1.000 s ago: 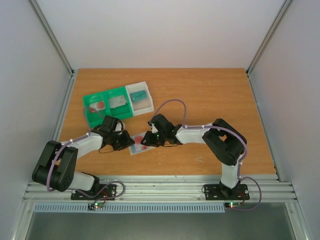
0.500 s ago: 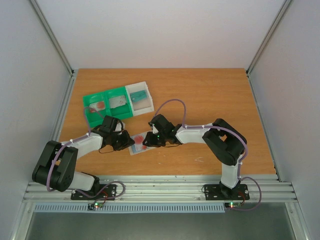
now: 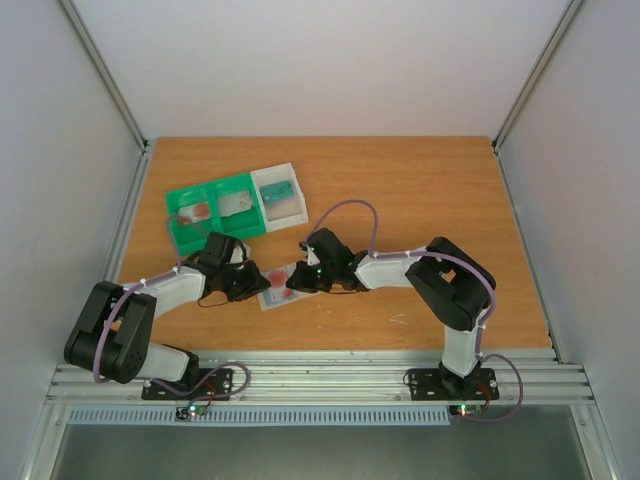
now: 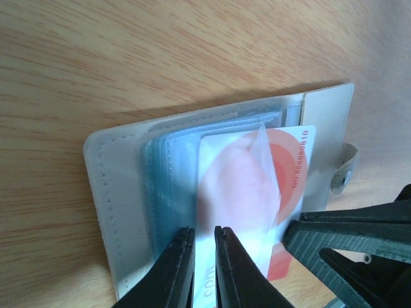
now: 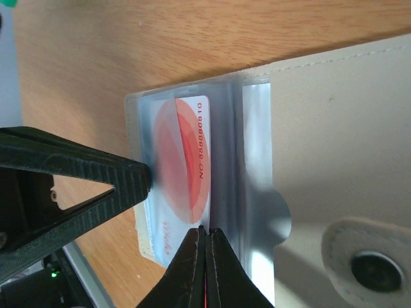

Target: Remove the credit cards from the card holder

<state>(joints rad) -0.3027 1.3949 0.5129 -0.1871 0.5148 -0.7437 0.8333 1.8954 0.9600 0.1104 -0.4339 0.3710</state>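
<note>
Left gripper (image 4: 204, 232) narrowly pinches one card holder (image 4: 119, 192). Right gripper (image 5: 205, 230) sits closed tight against one card (image 4: 257, 186).

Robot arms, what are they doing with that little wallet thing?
They're getting cards out of an open card holder. The left gripper pinches its clear pockets to hold it down. The right gripper is shut at the edge of a white and red card sitting partly in a pocket. Other cards lie in the green and white tray.
</note>
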